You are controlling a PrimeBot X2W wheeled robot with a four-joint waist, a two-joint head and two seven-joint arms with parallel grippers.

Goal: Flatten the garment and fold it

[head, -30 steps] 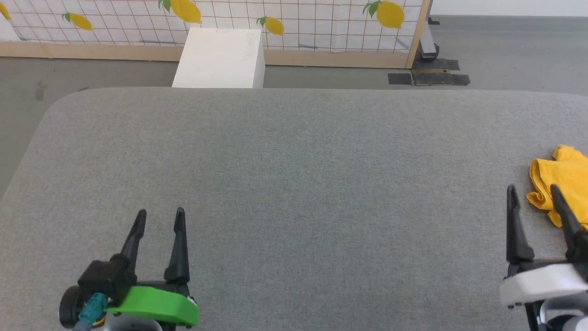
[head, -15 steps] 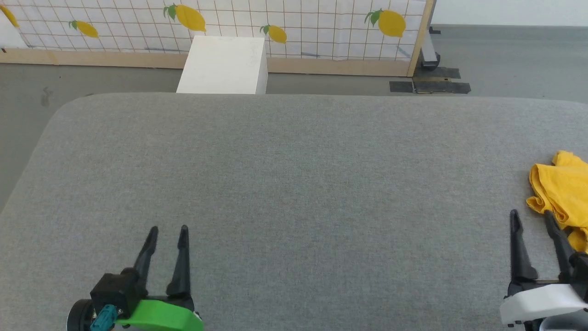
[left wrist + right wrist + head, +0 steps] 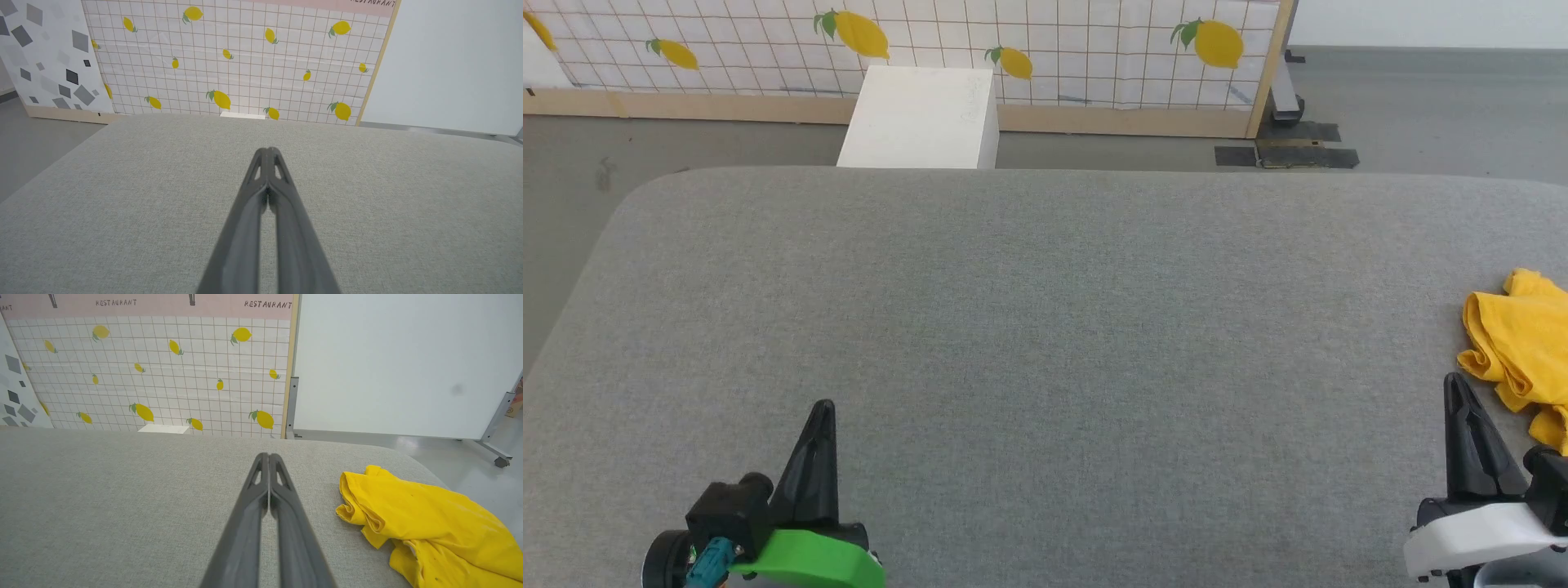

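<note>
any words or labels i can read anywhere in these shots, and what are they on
"RESTAURANT": twice on the pink band atop the lemon-print panel, right wrist view.
"ANT": a cut-off word at that band's left edge.
"RESTAURANT", tops clipped: on the same band, left wrist view.
White box: faint marks, too faint to read.
The garment: no print showing.

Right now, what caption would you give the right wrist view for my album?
Fingers shut, the right gripper points across a grey padded surface, a crumpled yellow T-shirt beside it.
</note>
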